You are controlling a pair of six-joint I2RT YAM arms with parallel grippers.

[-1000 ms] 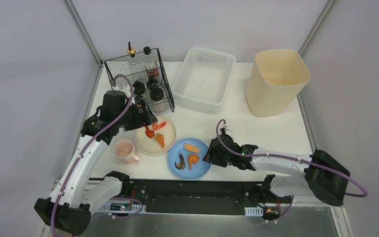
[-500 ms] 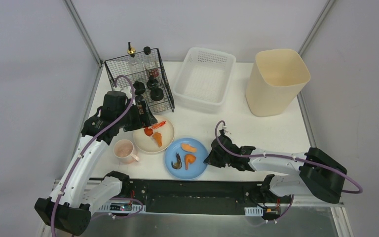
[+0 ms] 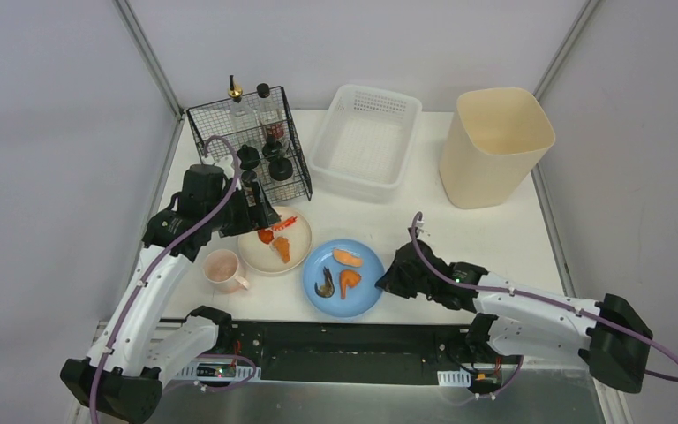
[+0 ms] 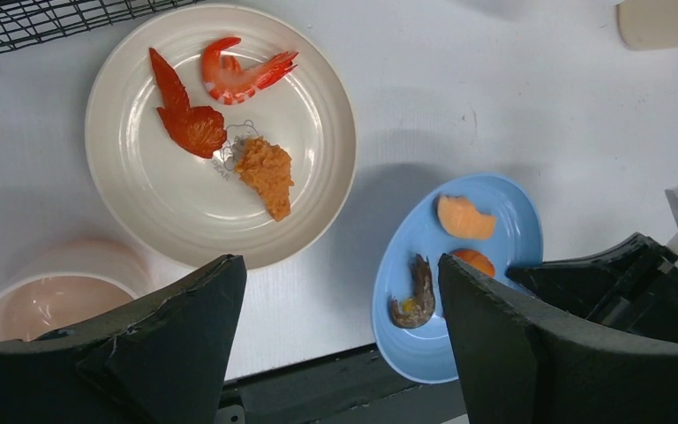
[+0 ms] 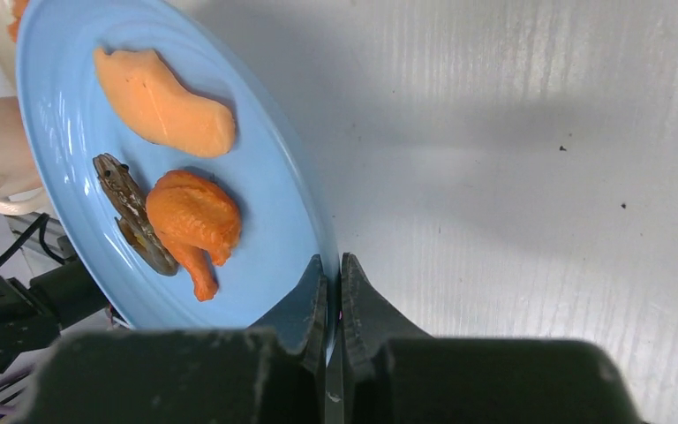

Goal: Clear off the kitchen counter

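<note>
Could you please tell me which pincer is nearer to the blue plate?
Right. The right pincer grips the blue plate at its rim; the left pincer hovers open above the neighbouring cream plate.

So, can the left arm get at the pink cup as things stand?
Probably yes. The left gripper is open above the cream plate, and the pink cup stands right beside that plate with nothing lying between. The right gripper, shut on the blue plate, is well clear.

The pink cup [image 4: 44, 296] at 8 o'clock sits half behind the left gripper [image 4: 340, 265]; the blue plate [image 5: 269, 238] runs off the right wrist view at 11 o'clock.
</note>
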